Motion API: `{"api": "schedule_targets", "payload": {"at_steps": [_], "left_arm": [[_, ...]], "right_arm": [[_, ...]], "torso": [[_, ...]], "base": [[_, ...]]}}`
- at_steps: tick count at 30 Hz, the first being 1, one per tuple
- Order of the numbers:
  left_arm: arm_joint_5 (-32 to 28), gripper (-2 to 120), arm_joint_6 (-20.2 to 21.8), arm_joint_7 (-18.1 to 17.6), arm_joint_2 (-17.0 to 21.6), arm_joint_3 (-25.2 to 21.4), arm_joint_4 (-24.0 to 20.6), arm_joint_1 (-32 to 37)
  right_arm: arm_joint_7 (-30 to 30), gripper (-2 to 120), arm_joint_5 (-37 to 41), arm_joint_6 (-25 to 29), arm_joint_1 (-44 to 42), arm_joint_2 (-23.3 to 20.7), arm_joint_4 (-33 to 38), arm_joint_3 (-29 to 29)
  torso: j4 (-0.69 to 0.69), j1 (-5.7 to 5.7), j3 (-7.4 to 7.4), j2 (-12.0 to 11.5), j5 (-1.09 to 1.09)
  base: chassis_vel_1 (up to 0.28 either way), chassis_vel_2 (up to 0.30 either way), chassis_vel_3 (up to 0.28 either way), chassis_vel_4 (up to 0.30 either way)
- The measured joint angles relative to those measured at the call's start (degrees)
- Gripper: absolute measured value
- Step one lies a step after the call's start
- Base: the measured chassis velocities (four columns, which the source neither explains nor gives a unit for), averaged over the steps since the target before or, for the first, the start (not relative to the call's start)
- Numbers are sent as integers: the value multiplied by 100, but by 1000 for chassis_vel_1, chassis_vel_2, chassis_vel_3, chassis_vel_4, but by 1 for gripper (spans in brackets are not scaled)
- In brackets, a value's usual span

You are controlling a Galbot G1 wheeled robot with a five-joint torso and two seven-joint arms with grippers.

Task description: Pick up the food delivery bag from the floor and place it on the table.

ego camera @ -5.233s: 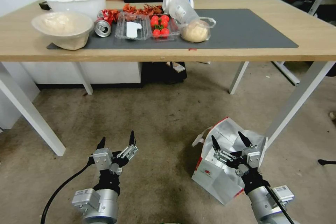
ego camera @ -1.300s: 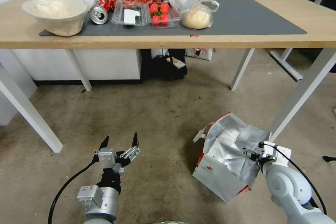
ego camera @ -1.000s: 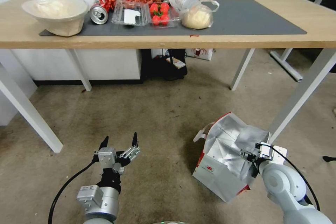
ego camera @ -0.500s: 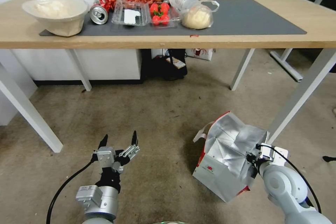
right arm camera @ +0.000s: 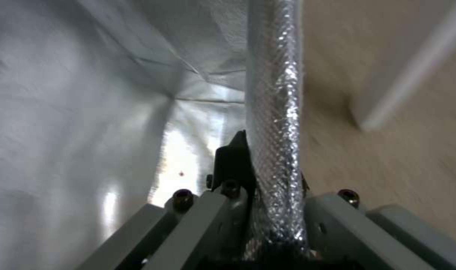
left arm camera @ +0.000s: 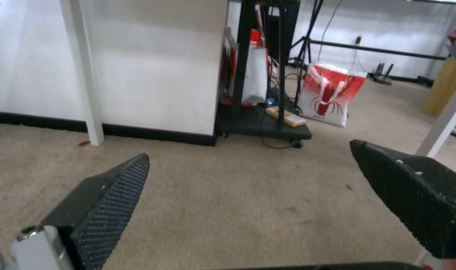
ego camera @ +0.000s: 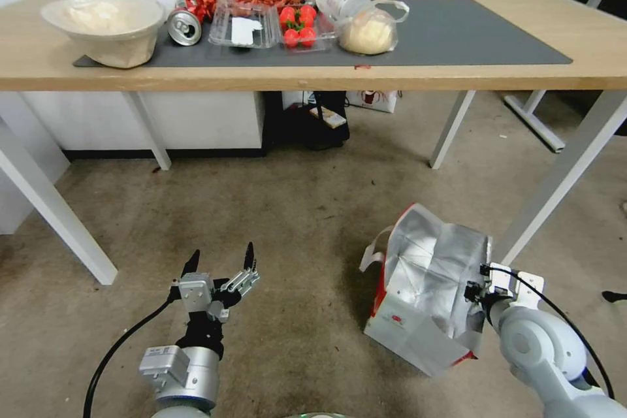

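Observation:
The food delivery bag point(ego camera: 428, 287), white with silver foil lining and red trim, sits on the floor point(ego camera: 294, 222) at the right, its mouth tipped up toward the table point(ego camera: 313, 75). My right gripper point(ego camera: 475, 292) is shut on the bag's right side wall at the rim. In the right wrist view the foil wall point(right arm camera: 274, 112) runs straight between the fingers point(right arm camera: 233, 161), one inside the bag. My left gripper point(ego camera: 219, 262) hangs open low over the carpet at the left; its two black pads point(left arm camera: 113, 198) stand wide apart with nothing between them.
The table's dark mat point(ego camera: 457, 32) holds bowls point(ego camera: 104, 19), a can point(ego camera: 184, 26), clear trays of tomatoes point(ego camera: 297, 26) and a bagged bun point(ego camera: 369, 32) on its left half. A white table leg point(ego camera: 555, 176) slants just right of the bag. A red-and-white bag point(left arm camera: 330, 93) stands under the table.
The right gripper has come down and closed on the bag's side wall. The left arm stays put.

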Motion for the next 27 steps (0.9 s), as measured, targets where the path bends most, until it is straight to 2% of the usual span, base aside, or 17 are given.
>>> {"api": "schedule_targets", "payload": {"at_steps": [1, 2, 3, 4, 7, 8, 9, 12, 13, 16, 17, 20, 21, 23, 25, 27], "left_arm": [[-13, 100, 0, -1, 10, -13, -2, 0], [-20, 100, 0, -2, 16, -23, -3, -2], [-34, 100, 0, -5, 25, -36, -7, -5], [-34, 100, 0, -5, 25, -36, -7, -5], [-48, 100, 0, -6, 28, -44, -8, -10], [-48, 100, 0, -6, 28, -44, -8, -10], [-53, 100, 0, -7, 25, -44, -8, -13], [-71, 100, -1, -14, 20, -44, -8, -20], [-71, 100, -1, -14, 20, -44, -8, -20], [-85, 100, -4, -19, 14, -47, -8, -24], [-85, 100, -4, -19, 14, -47, -8, -24], [-106, 100, -7, -32, 0, -42, 1, -36], [-106, 100, -7, -32, 0, -42, 1, -36], [-137, 100, -7, -78, -13, -24, 2, -47], [-138, 100, -7, -84, -14, -23, 2, -49], [-152, 100, -5, -113, -16, -17, 3, -55]], "right_arm": [[-560, 0, -80, 121, -28, -172, 37, 28], [-837, 0, -148, 180, -41, -281, 50, 37], [-1601, 0, -332, 403, -64, -609, 57, 56], [-1601, 0, -332, 403, -64, -609, 57, 56], [-3024, 0, -587, 1045, -44, -1401, -5, 43], [-3024, 0, -587, 1045, -44, -1401, -5, 43], [-3520, 0, -625, 1246, 30, -1807, -47, 11], [-4397, 0, -587, 1754, 173, -2576, -167, -61], [-4397, 0, -587, 1754, 173, -2576, -167, -61], [-5150, 0, -539, 2111, 264, -3309, -279, -98], [-5150, 0, -539, 2111, 264, -3309, -279, -98], [-6077, 0, -359, 2508, 382, -3981, -454, -121], [-6077, 0, -359, 2508, 382, -3981, -454, -121], [-6980, 0, -328, 2646, 631, -4363, -593, -126], [-7075, 0, -321, 2653, 664, -4390, -606, -127], [-7720, 0, -232, 2662, 896, -4475, -697, -167]], "torso": [[1, 0, 0, 0, 1], [1, 0, 0, 0, 1], [0, 0, 0, 0, 0], [0, 0, 0, 0, 0], [0, 0, 0, 0, 0], [0, 0, 0, 0, 0], [1, 0, 0, 0, 0], [1, 0, 0, 0, 1], [1, 0, 0, 0, 1], [1, 0, 0, 0, 1], [1, 0, 0, 0, 1], [1, 0, 0, 0, -1], [1, 0, 0, 0, -1], [1, 0, 0, 0, -1], [1, 0, 0, 0, -1], [1, 0, 0, 0, 0]], "base": [[0, 0, 0, 0], [0, 0, 0, 0], [0, 0, 0, 0], [0, 0, 0, 0], [0, 0, 0, 0], [0, 0, 0, 0], [0, 0, 0, 0], [0, 0, 0, 0], [0, 0, 0, 0], [0, 0, 0, 0], [0, 0, 0, 0], [0, 0, 0, 0], [0, 0, 0, 0], [0, 0, 0, 0], [0, 0, 0, 0], [0, 0, 0, 0]]}}
